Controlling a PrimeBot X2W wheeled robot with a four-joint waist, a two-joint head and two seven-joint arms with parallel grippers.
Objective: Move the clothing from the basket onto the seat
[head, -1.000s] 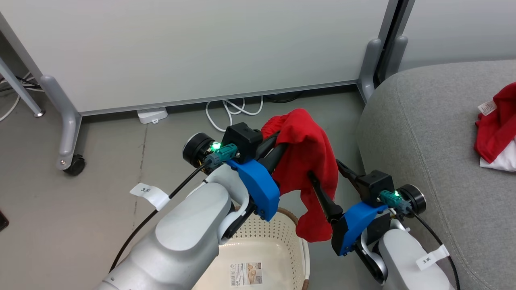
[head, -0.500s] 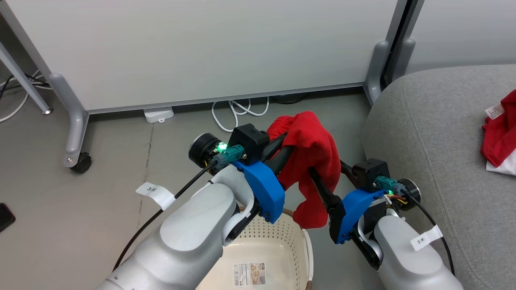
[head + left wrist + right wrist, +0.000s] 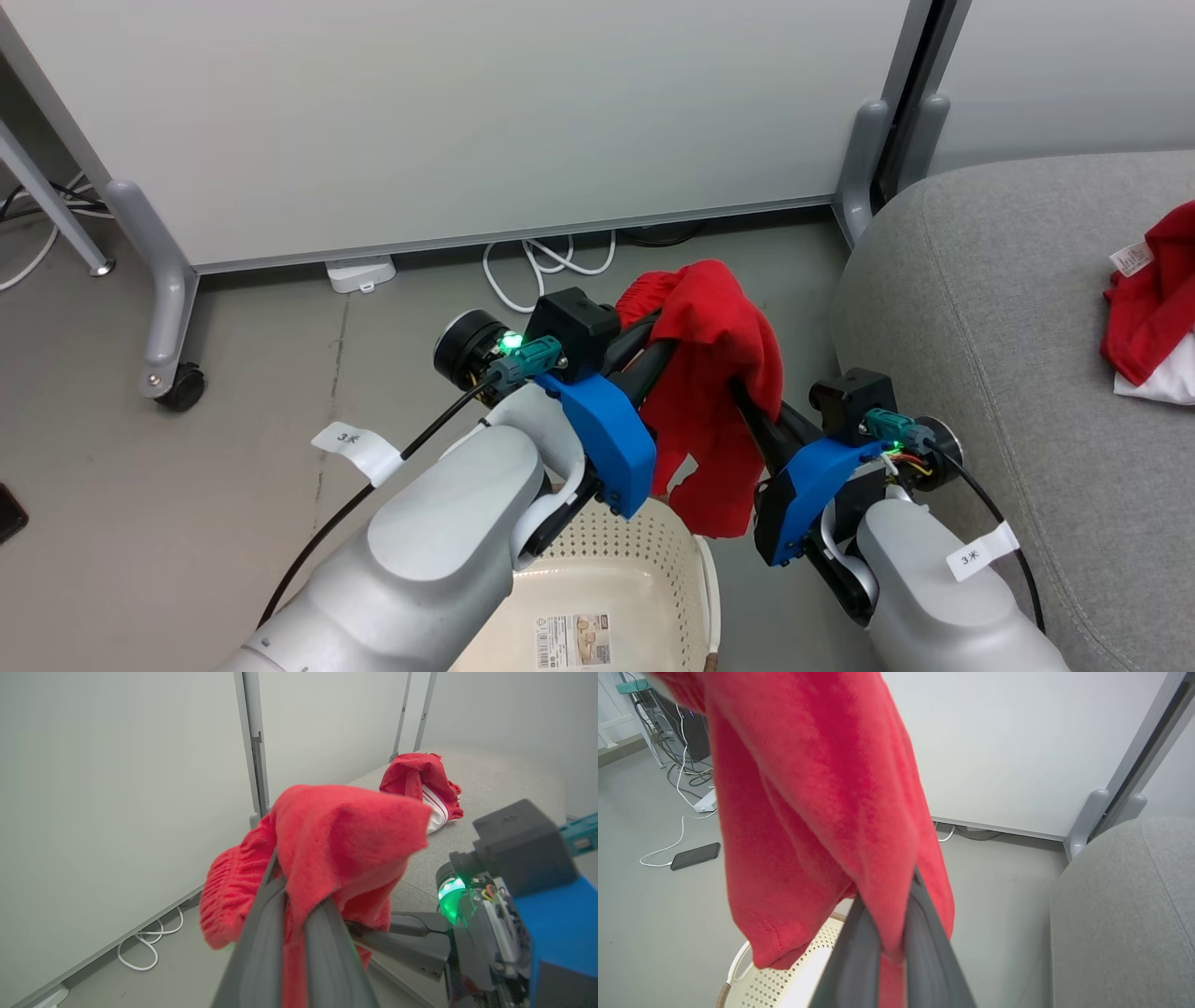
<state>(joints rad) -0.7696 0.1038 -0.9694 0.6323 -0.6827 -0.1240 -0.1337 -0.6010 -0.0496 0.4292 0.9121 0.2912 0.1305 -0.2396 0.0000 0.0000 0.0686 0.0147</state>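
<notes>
Left tool point(image 3: 285, 882) is pinched shut on the plain red garment point(image 3: 709, 373), a strip of red cloth squeezed between the two long dark fingers. Right tool point(image 3: 889, 914) is the same deal, clamped on another part of the same piece with fabric caught in the narrow gap. So I've got it by two spots, up in the air between my arms.

The garment hangs over both tools like a towel on a rail. Its long axis runs pretty much straight down, and the loose bottom edge points at the floor, just past the basket's right rim in the head view. A gathered, ribbed-looking bunch sticks out on the far side of my left tool. The fabric is soft and a bit fuzzy, and there's a stitched hem at the low corner.

The basket point(image 3: 653, 560) sits below my arms. It's cream plastic full of little holes, with rounded corners, a brown woven rim and a label sticker inside.

The seat point(image 3: 980, 308) is off to my right, grey woven upholstery with a rounded corner and a seam. The jersey point(image 3: 1148, 308) lies crumpled on it, red with white showing.
</notes>
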